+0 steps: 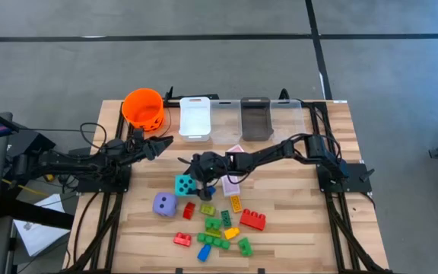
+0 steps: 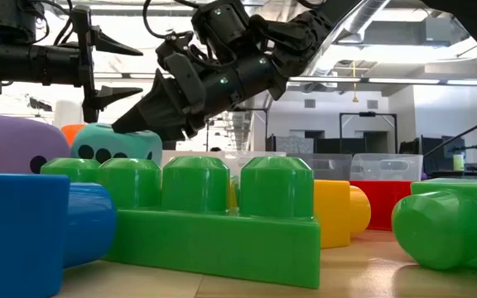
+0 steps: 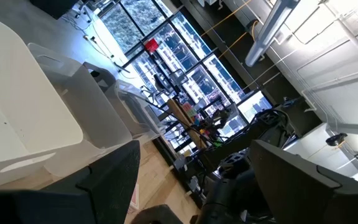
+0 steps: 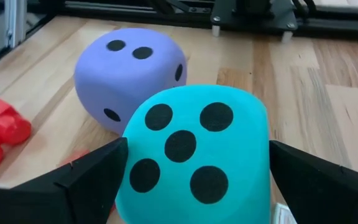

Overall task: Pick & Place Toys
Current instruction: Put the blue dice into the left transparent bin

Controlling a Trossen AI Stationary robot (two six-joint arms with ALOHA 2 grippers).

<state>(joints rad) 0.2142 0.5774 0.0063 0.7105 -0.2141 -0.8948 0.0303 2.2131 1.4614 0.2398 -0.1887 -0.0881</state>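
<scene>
Teal die (image 4: 197, 155) sits on the bench (image 1: 295, 228), touching or just beside the purple die (image 4: 126, 74), with bricks scattered nearer the front edge. Right end effector (image 1: 196, 169) is open, its two fingers (image 4: 86, 180) straddling the teal die on opposite sides, not visibly pressing it. Left end effector (image 1: 158, 144) waits open near the orange bucket (image 1: 143, 106), holding nothing.

Judgement: the die looks like foam, with rounded corners and a matte skin, so probably light, soft and not slippery. It should give under pressure. Best hold is across two opposite flat faces, near mid-height, away from the rounded edges. Over-squeezing may deform it; fragility seems low.
</scene>
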